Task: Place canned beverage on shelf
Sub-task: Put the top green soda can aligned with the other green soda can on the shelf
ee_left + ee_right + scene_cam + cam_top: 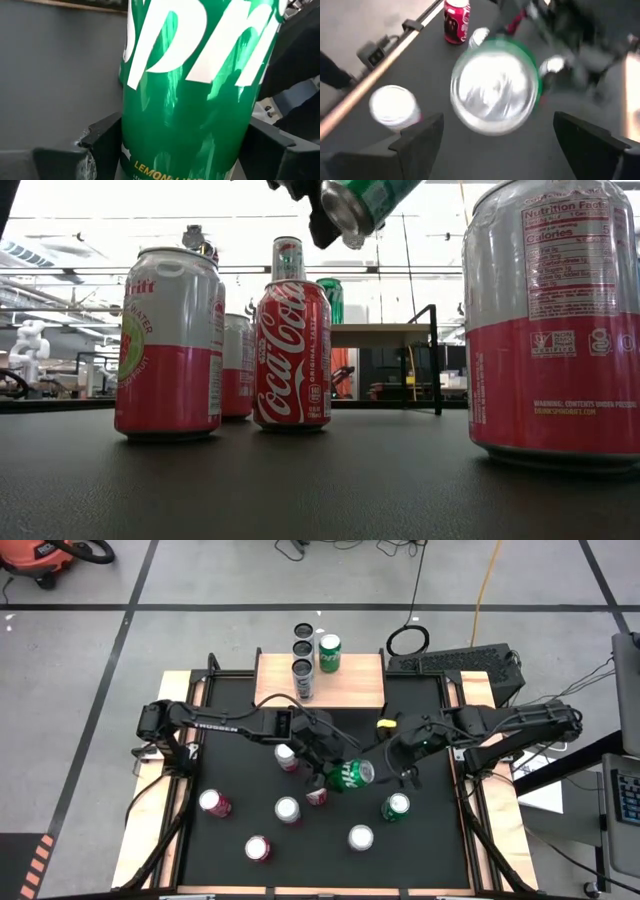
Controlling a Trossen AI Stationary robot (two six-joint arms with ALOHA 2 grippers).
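A green soda can [347, 775] hangs tilted in the air over the middle of the black mat, with my left gripper [322, 762] shut on it. In the low view the can [365, 202] shows at the top. My right gripper [386, 762] stands open just to the right of the can. Its fingers [422, 137] are wide apart, and the can's silver end [495, 90] faces them without touching. The shelf [362, 680] stands at the table's far edge and carries three dark slim cans and a green can [329, 653]. My left gripper pinches the green can's round side wall [150, 150] between its two fingers [102, 142], one on each side of the body. The fingers reach in from the table's left, slanting down. The can is lifted clear of the mat and tilted, silver end toward the right arm.
Several cans stand upright on the mat below and nearer: pink-and-white ones [214, 803] [258, 848], silver-topped ones [288, 810] [361, 837], a green one [396, 806] and a red cola can [292, 355]. Wooden strips [150, 820] border the mat.
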